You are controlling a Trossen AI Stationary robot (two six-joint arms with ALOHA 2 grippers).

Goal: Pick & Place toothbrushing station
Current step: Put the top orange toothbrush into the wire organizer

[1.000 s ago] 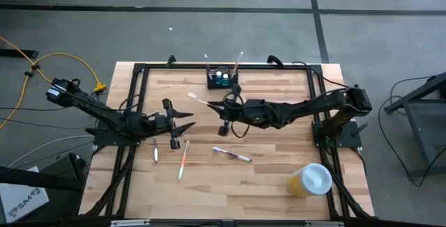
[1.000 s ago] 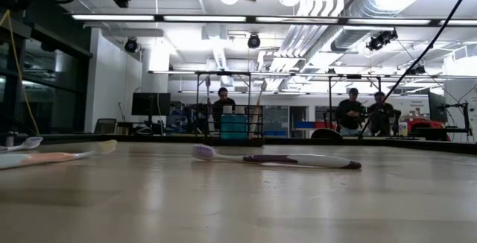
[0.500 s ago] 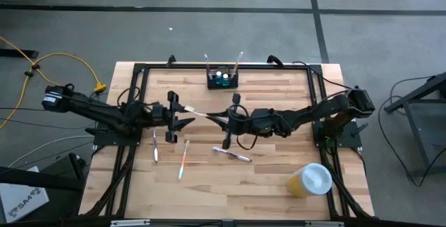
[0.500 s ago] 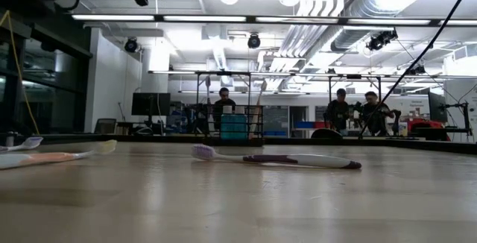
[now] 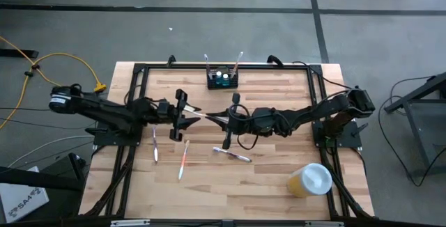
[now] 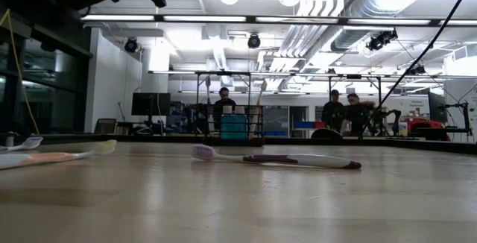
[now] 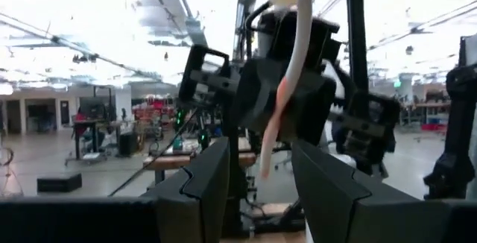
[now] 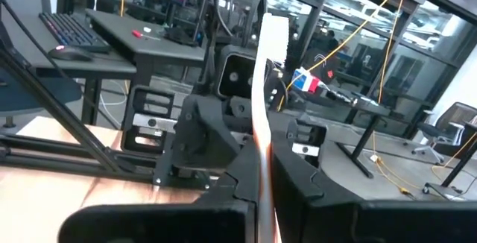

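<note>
Above the table's middle, we noted the left gripper (image 5: 187, 109) had advanced toward the right gripper (image 5: 217, 119) over the last second, from a spot nearer the left edge to facing it fingertip to fingertip. The right gripper had drawn back slightly from its earlier reach and then held still, jaws clamped on the white toothbrush (image 5: 197, 113). In the left wrist view that toothbrush (image 7: 287, 86) stood between the left arm's spread fingers (image 7: 205, 191), which had not closed on it. We judged this a handover being set up, with the transfer not yet made.

The toothbrushing station (image 5: 222, 79) sat at the far edge of the table, well apart from both grippers, slots upward, its long axis running left to right across the table. Two brushes stood in it, splayed outward. Three more toothbrushes lay on the table nearer us.
</note>
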